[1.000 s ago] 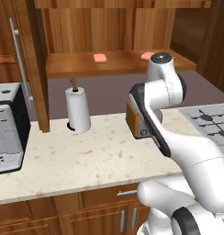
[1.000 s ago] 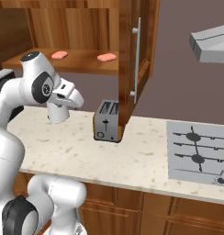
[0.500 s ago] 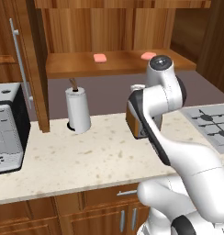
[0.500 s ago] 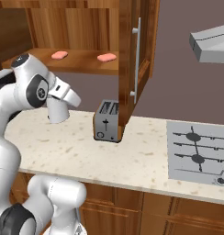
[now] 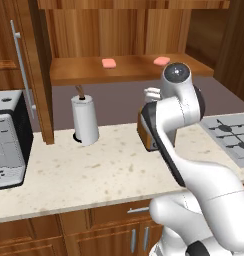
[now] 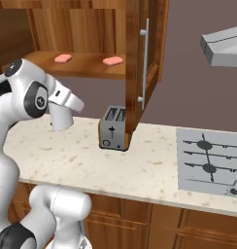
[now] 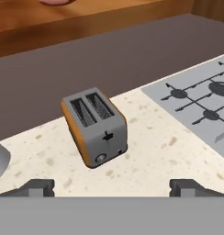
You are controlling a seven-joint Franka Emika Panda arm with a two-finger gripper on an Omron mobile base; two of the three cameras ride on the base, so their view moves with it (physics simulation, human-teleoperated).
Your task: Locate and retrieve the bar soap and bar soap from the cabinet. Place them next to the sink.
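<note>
Gripper (image 7: 112, 186) has drawn back from cabinet (image 5: 124, 70), fingers apart

No writing, brand, number or sign can be read anywhere here. The toaster (image 7: 94, 126), just ahead of the claw (image 7: 111, 187) on the counter (image 7: 155, 151), carries only a plain dark cross-shaped mark and a round knob on its grey face, no letters. The coffee machine (image 5: 9, 140) shows a few small dots on its front, too small to read as anything.
</note>
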